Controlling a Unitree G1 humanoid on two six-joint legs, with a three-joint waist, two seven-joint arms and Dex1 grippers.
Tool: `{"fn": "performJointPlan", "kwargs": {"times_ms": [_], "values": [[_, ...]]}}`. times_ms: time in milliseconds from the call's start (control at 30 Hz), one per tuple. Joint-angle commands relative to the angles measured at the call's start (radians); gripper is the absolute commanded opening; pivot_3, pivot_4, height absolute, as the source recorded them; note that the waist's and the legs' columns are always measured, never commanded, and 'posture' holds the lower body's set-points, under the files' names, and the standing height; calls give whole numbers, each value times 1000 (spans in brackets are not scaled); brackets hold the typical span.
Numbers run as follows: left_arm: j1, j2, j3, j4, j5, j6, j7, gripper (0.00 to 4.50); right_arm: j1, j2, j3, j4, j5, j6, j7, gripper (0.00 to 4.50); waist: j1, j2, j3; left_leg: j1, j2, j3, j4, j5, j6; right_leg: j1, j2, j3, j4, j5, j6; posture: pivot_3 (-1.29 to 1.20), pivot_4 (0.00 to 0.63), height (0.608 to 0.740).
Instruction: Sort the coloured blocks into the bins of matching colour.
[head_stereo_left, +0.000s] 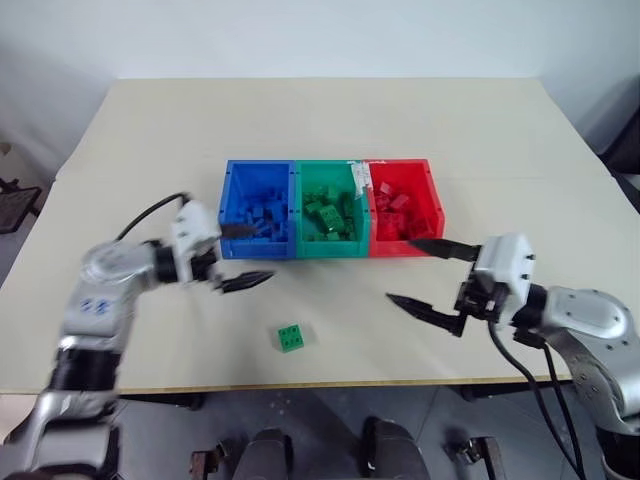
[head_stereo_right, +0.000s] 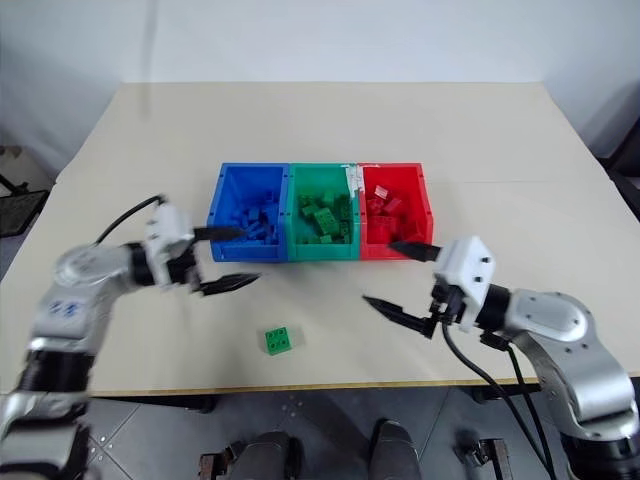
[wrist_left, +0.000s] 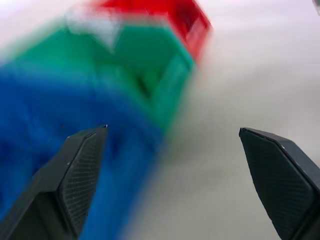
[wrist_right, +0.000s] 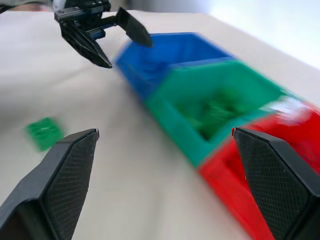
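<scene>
1. The left gripper is hanging just in front of the blue bin, its two black fingers spread wide with nothing between them; its upper finger is overlapping the bin's front lip, and whether it is touching cannot be told.
2. The right gripper is hovering over the table in front of the red bin, jaws likewise gaping and empty, one fingertip lying across the red bin's front corner.
3. A single green block is sitting alone on the table near the front edge, between the two grippers and well apart from the bins.
4. The green bin is standing joined between the blue and red ones; all three are holding heaps of bricks in their own colours, but the individual pieces are running together and are hard to count.
5. A small white patch is showing on the rim between the green and red bins; what it is cannot be made out.
6. In the left wrist view the bins are smearing into coloured streaks, so their contents are unreadable there.
7. In the right wrist view the green block is appearing blurred.
</scene>
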Motion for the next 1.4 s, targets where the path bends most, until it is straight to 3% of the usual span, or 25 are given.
{"fn": "performJointPlan", "kwargs": {"times_ms": [33,167,300,467,600,767,900,1000,1100,1267,1400], "values": [[74,76,98,-46,-35,-24,-31,4476,-60,-18,64,4,-15,-24,69,4500,11,0,0,-1,0,-1,1,0,0,0,0,0,0,0,0,0,150,740],[191,125,153,-32,3,-113,-22,4476,-112,-21,165,44,-71,-51,134,4500,22,0,0,-1,-1,-1,2,-1,0,1,-1,-1,-1,0,0,0,150,740],[245,131,103,-112,28,-146,-24,4476,-117,-10,169,65,-76,-47,130,4500,27,0,0,-2,-1,-1,2,-1,0,1,-1,-1,0,0,0,0,150,740],[271,99,-30,-344,24,16,55,4476,-31,-59,91,62,-72,-75,150,4500,28,0,0,-2,-1,-1,2,-1,0,1,-1,-1,0,0,0,0,150,740],[203,6,-196,-478,62,198,203,4476,106,-118,8,75,-97,-126,179,4500,29,0,0,-1,-1,0,2,-1,0,1,-1,-1,0,0,0,0,150,740],[152,-53,-331,-530,104,332,289,4476,219,-138,-64,71,-100,-153,174,4500,22,0,0,0,-1,1,2,-1,0,1,-1,0,0,0,0,0,150,740],[128,-26,-416,-525,154,399,299,4476,291,-130,-111,45,-108,-157,150,4500,27,0,-1,1,0,1,2,-1,0,1,-1,1,1,0,0,0,150,740],[107,8,-431,-506,171,411,282,3891,313,-124,-117,30,-109,-160,135,4500,28,0,-1,1,-1,1,2,-1,0,2,-1,1,0,0,0,0,150,740],[87,25,-435,-493,170,406,268,2960,325,-119,-115,23,-111,-165,121,4500,28,0,-1,0,-1,1,2,-1,0,2,-1,1,-1,0,0,0,150,740],[58,-27,-411,-476,117,392,258,1475,334,-109,-116,20,-111,-175,100,4500,31,0,-1,0,-1,1,2,-1,0,2,-1,1,-1,0,0,0,150,740],[-40,-120,-321,-426,36,410,280,1479,365,-68,-167,1,-80,-165,46,4500,37,0,0,-1,-1,0,4,-1,0,2,-1,1,-1,0,0,0,150,740]]}}
